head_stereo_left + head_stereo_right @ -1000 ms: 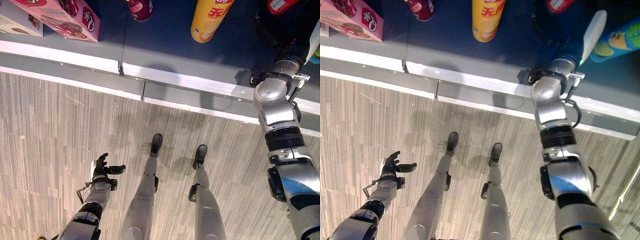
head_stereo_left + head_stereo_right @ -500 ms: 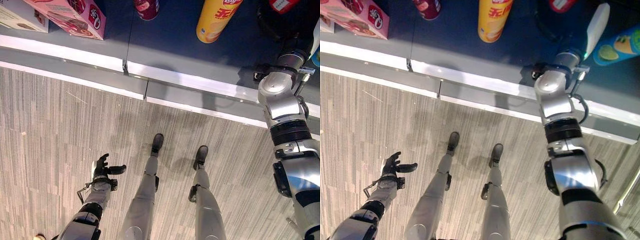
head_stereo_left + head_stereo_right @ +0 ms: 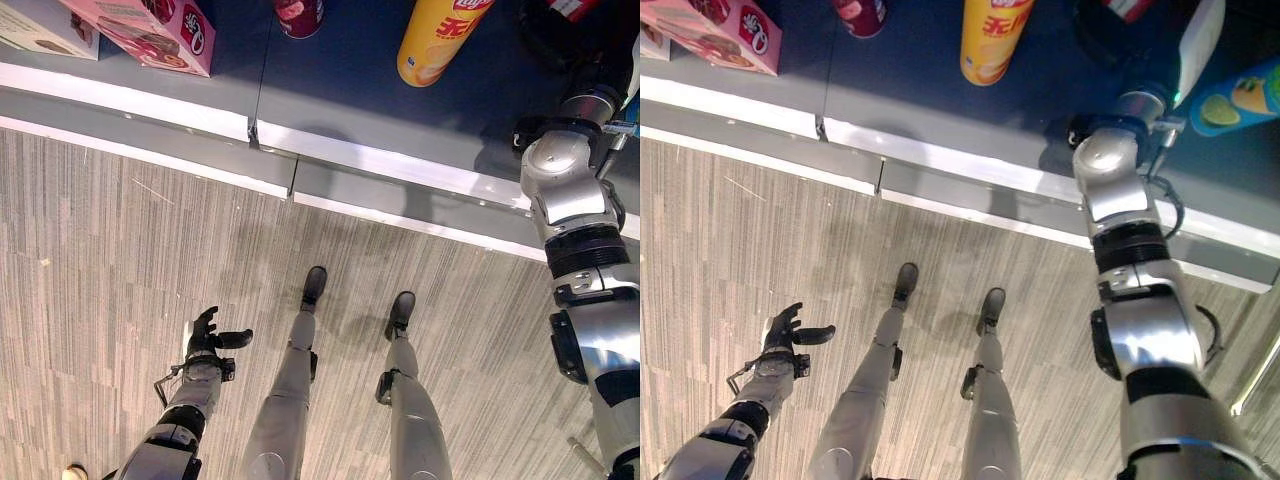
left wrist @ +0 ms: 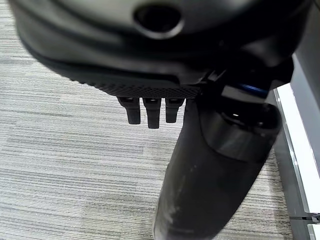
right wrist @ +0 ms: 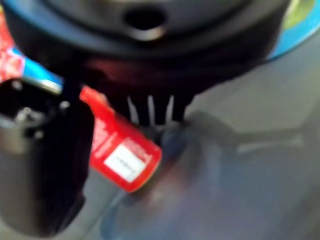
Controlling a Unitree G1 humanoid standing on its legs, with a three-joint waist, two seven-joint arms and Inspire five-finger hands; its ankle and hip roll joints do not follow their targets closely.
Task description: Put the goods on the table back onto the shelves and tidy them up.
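While left hand (image 3: 205,335) hangs with fingers relaxed, right hand (image 5: 45,165) fingers stay open beside red can (image 5: 122,155).

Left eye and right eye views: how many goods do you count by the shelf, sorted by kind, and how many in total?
Boxes: 2, the pink box and the pale box
Cans and tubes: 4, the dark red can, yellow tube, red tube and blue-green tube
Bottles: 0
Total: 6
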